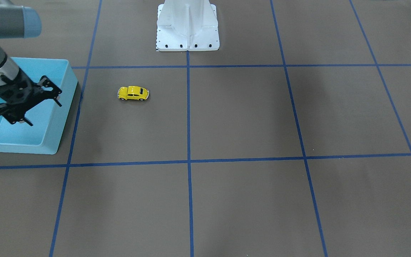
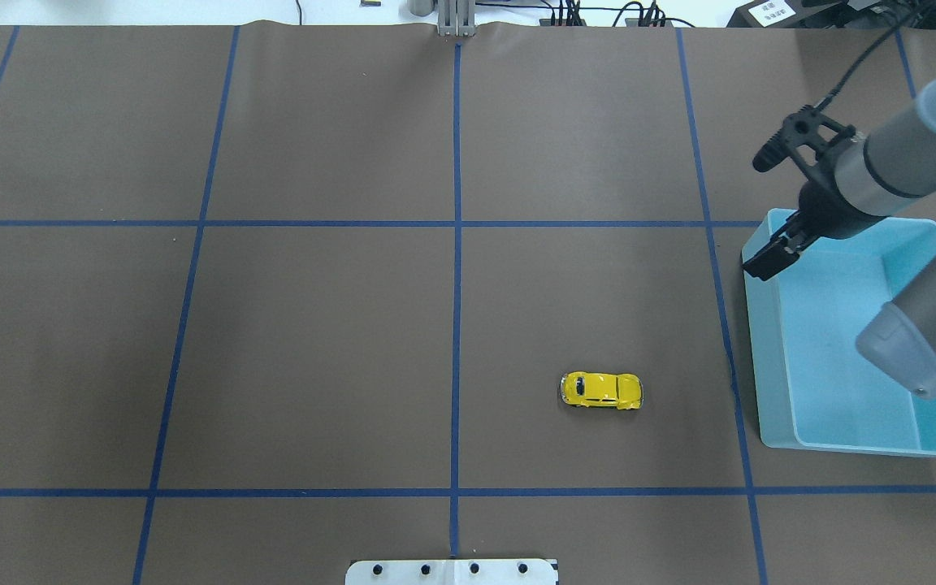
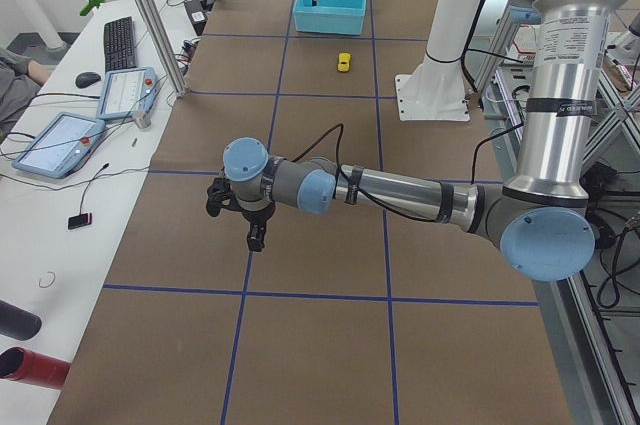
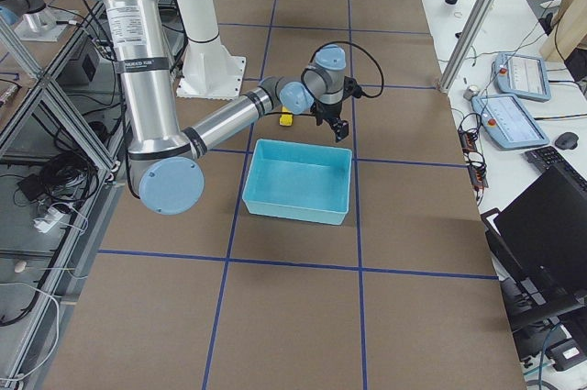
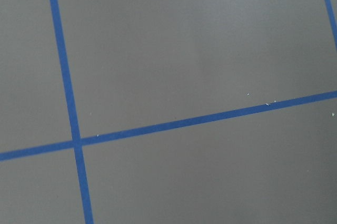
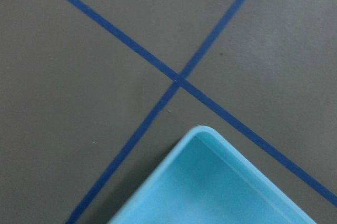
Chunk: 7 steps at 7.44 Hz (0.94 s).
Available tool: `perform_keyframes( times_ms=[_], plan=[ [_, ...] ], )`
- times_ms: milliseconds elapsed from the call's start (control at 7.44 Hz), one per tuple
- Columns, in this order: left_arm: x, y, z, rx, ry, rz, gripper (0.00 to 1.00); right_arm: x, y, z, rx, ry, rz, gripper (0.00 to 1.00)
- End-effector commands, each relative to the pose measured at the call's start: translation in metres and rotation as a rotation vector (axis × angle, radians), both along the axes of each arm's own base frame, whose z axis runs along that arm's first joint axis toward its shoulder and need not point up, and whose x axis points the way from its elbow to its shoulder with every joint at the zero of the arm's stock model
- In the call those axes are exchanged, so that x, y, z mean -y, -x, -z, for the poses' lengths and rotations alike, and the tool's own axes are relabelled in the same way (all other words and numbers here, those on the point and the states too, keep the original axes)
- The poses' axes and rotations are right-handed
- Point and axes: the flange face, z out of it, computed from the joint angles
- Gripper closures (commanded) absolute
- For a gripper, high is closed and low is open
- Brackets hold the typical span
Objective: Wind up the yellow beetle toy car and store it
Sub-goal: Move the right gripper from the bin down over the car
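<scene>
Yellow and glossy, the yellow beetle toy car [image 2: 601, 390] sits on its wheels on the brown table [image 2: 314, 325], well apart from the right claw [image 2: 770, 253]. It lies nearer the robot than that claw and further toward the table's middle. The right claw hovers over the light blue bin [image 2: 770, 382], above the bin's corner that is furthest from the robot and closest to the table's middle. In the front-facing view its two fingers stand apart. Its wrist camera looks down on that same bin corner and a crossing of blue tape lines [image 6: 179, 80]. The car is outside the bin, near the wall on the claw's side but not touching it. The left claw [image 3: 240, 217] hangs over the brown sheet at the table's opposite end, far from the right claw, the car and the bin. Whether its fingers are apart or together cannot be told. The white robot base [image 1: 187, 28] stands between the two claws, at the table's robot edge.
</scene>
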Motion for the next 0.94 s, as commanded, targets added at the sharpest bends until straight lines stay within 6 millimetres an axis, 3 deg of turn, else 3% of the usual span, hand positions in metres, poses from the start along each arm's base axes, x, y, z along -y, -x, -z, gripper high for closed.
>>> perform_keyframes(
  times_ms=[0,134,403,672,806],
  plan=[
    [-0.007,0.022,-0.015,0.032,0.061,0.038,0.0,-0.026,0.077,0.134,-0.127,-0.028,0.068,0.0],
    [-0.013,0.036,-0.036,0.03,0.072,0.041,0.0,-0.041,0.096,0.132,-0.143,-0.04,0.096,0.0],
    [-0.045,0.064,-0.071,0.03,0.111,0.067,0.0,-0.05,0.098,0.125,-0.127,-0.034,0.124,0.0],
    [-0.044,0.074,-0.065,0.028,0.109,0.096,0.0,-0.107,0.146,0.118,-0.14,-0.069,0.236,0.0],
    [-0.043,0.075,-0.063,0.026,0.109,0.099,0.0,-0.126,0.178,0.087,-0.195,-0.067,0.297,0.0]
  ],
)
